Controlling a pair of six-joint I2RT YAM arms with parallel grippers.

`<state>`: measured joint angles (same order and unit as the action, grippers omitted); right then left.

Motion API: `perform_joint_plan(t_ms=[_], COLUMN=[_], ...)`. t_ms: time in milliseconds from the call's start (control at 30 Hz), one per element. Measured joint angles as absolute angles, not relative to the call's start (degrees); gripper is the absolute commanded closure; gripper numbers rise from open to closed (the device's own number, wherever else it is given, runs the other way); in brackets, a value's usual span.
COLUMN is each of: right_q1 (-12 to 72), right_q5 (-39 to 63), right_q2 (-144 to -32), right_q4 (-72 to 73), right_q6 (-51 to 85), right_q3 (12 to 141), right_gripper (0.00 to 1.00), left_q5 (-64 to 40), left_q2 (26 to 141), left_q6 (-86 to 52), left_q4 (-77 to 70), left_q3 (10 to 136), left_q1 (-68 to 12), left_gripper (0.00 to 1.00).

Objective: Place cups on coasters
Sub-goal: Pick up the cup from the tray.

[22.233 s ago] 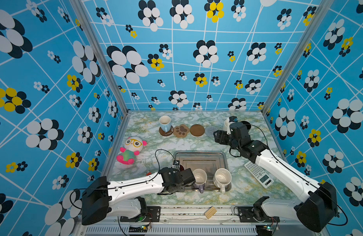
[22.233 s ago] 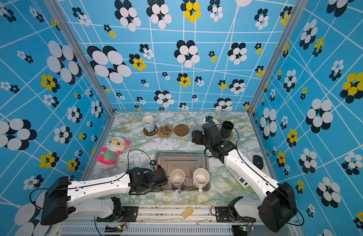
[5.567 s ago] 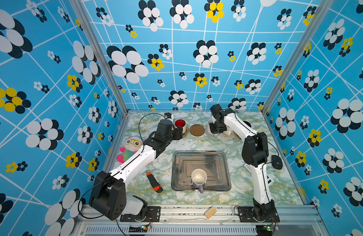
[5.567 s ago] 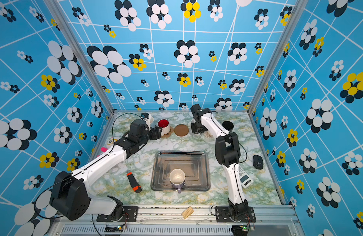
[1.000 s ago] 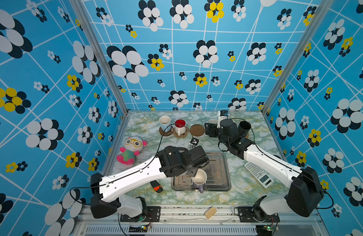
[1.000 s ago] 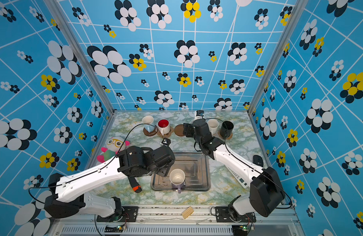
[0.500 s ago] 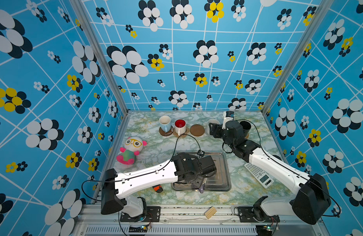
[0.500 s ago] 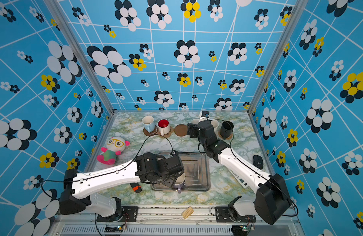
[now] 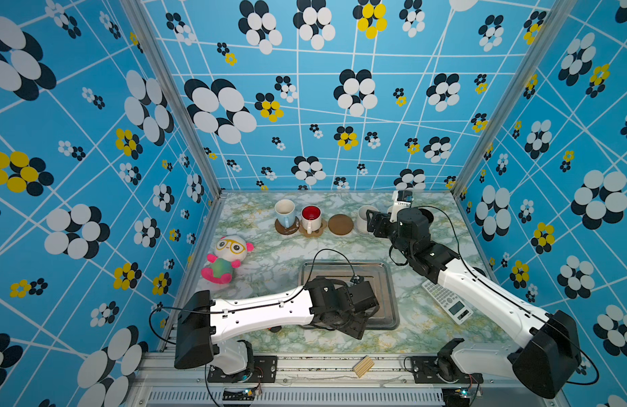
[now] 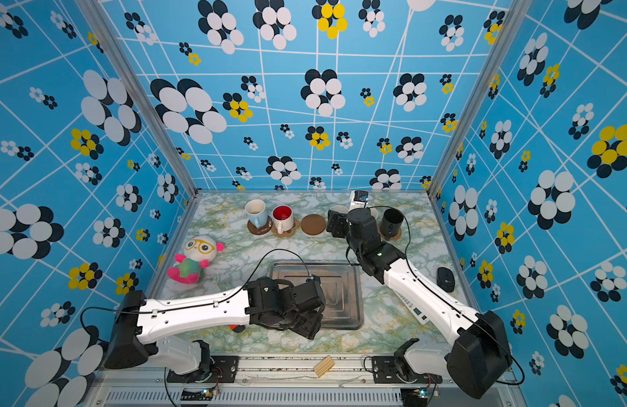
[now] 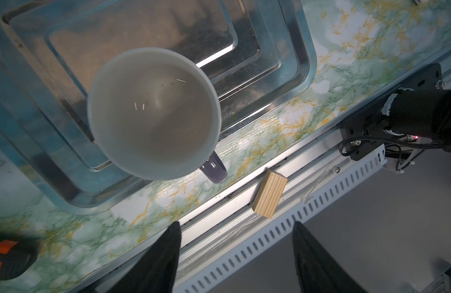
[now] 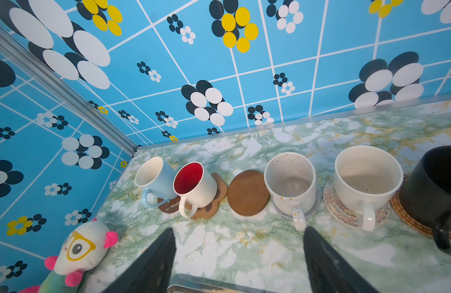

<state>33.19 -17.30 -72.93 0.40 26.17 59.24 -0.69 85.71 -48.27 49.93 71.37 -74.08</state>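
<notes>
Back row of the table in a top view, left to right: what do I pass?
Light blue mug → white mug with red inside → bare brown coaster → black mug. The cream mugs overlapped by the right arm are left out.

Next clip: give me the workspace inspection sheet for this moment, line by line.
Surface: marble-print tabletop, steel tray near the front.
Job's things: light blue mug, red-lined mug, speckled mug, cream mug and black mug each on a coaster; brown coaster bare; lavender mug in the tray.
Clutter: plush toy, calculator, wood block, mouse.
Grippers: left claw open, empty; right claw open, empty.
Cables: black cable arching over the left arm.
Surroundings: blue flowered walls.
</notes>
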Motion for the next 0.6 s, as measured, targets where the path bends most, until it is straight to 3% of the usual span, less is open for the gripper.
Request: perform_joint_plan(t_ms=[600], right_q1=[33.2], right_q5=[-20.9], right_q2=[-65.8], right_q4=[-1.1], right_q6=[26.2], right_q3=[54.9], right_gripper=[0.18], left_q5=[-3.5], left_q2=[87.6], left_q6=[-53.4], left_q4=[45.8], left_q3=[67.9], left_q1=[-75.0], left_gripper=[0.28])
